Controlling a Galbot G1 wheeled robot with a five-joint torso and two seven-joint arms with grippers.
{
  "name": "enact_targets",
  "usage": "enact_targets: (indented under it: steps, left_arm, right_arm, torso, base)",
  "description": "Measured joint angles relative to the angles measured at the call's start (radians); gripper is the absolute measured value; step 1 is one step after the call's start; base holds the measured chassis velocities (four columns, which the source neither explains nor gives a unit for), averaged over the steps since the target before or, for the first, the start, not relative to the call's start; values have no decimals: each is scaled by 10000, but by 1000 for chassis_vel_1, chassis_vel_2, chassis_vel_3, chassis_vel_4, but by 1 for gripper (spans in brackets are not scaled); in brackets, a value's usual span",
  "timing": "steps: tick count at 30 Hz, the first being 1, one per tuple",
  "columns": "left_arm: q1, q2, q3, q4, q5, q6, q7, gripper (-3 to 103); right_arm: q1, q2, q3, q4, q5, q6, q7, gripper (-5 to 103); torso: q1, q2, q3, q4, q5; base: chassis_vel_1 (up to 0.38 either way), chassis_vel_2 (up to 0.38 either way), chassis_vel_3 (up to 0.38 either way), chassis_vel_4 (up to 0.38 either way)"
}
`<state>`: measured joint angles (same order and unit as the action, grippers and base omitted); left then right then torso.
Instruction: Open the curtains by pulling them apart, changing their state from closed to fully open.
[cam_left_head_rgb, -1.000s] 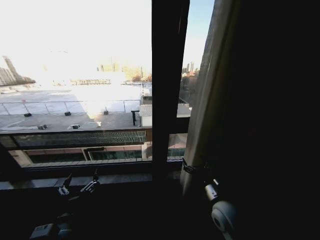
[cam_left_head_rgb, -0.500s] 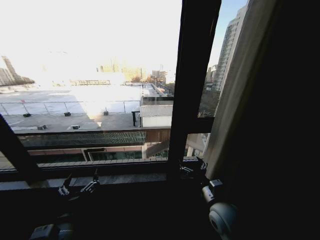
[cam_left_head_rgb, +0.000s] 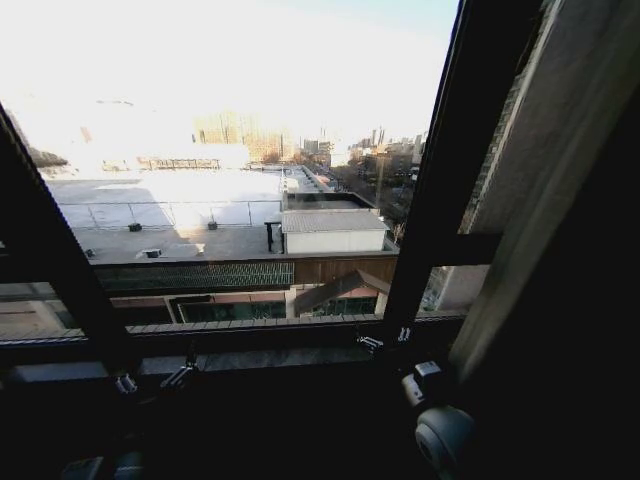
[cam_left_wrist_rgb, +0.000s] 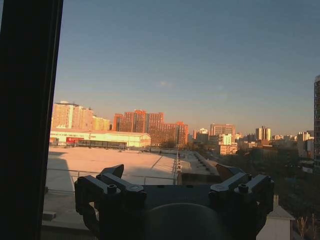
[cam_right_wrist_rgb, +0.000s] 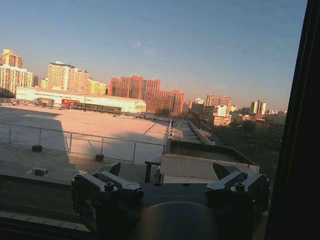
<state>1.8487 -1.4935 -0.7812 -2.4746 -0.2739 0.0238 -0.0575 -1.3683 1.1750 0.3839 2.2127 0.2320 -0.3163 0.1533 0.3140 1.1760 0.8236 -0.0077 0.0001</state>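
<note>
One of the curtains (cam_left_head_rgb: 555, 170) stands bunched at the right of the window as a beige pleated strip, with dark folds beyond it. In the head view my right gripper (cam_left_head_rgb: 385, 340) hovers low by the sill, just left of the curtain's edge and apart from it. Its wrist view shows the right gripper (cam_right_wrist_rgb: 169, 170) open, with nothing but the city outside between its fingers. My left gripper (cam_left_head_rgb: 152, 378) sits low at the left by the sill. The left wrist view has the left gripper (cam_left_wrist_rgb: 170, 172) open and holding nothing.
A dark slanting window frame bar (cam_left_head_rgb: 440, 200) stands just left of the curtain, and another bar (cam_left_head_rgb: 50, 250) crosses the left side. The dark sill (cam_left_head_rgb: 250, 360) runs under the glass. Rooftops and buildings lie outside.
The window frame has shifted right in the head picture, so the camera moved. The curtain's edge, touching my right gripper a second ago, now stands farther right and apart from it. The left gripper kept its place.
</note>
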Motion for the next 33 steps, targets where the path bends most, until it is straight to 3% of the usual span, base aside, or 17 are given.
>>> enact_targets:
  steps: [33]
  left_arm:
    - [362, -98, -149, 67, -47, -456, 17, 100]
  right_arm:
    - [-222, 94, -611, 94, -506, 156, 6, 100]
  torso:
    - [-3, 1, -1, 1, -2]
  base:
    - [354, 356, -352, -357]
